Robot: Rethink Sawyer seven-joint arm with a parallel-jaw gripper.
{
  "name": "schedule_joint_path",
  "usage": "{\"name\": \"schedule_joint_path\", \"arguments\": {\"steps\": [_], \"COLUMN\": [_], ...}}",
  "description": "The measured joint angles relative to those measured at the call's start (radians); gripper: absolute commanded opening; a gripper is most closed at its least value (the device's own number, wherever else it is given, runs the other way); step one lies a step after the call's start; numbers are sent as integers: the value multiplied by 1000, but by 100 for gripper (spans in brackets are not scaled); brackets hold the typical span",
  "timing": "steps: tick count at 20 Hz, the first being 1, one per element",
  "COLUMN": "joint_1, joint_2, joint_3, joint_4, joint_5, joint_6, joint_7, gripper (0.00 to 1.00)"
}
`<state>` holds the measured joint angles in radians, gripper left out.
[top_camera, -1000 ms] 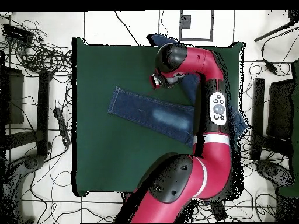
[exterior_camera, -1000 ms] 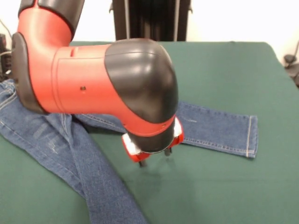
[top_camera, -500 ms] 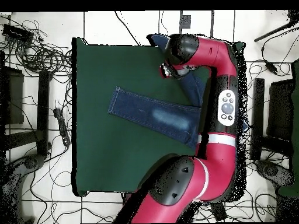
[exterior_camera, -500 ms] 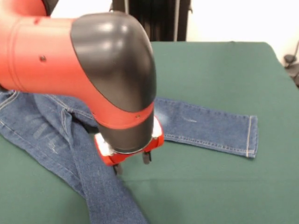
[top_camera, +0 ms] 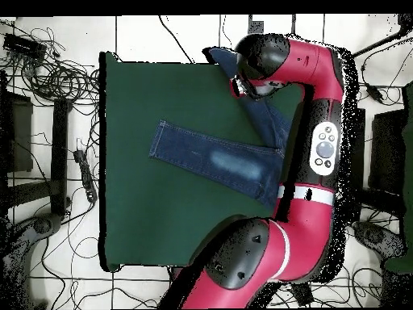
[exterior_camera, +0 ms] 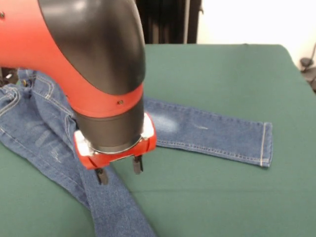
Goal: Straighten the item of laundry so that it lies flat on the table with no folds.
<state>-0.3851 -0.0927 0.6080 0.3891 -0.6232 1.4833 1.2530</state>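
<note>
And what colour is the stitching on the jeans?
Tan, running along the seams and cuff of the blue jeans; the front view shows it best.

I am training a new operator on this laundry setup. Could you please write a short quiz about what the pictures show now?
1. True or false: the red and black arm's gripper has its jaws open.
2. The gripper hovers over which leg of the blue denim jeans? A) the one running off the near edge B) the flat one with the hemmed cuff
3. Fill in: the jeans lie on a dark ____ table.

Key: 1 true; 2 A; 3 green.
</note>
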Motion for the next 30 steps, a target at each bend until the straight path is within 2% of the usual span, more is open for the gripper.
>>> {"name": "schedule_joint_path", "arguments": {"steps": [10, 23, 30], "joint_1": [0, 0, 1], "joint_2": [21, 112, 150], "joint_3": [6, 18, 78], "joint_4": [-67, -114, -158], "joint_5": [-21, -38, -115], "joint_6": [0, -43, -44], "joint_7": [-2, -7, -7], "gripper": [100, 100, 100]}}
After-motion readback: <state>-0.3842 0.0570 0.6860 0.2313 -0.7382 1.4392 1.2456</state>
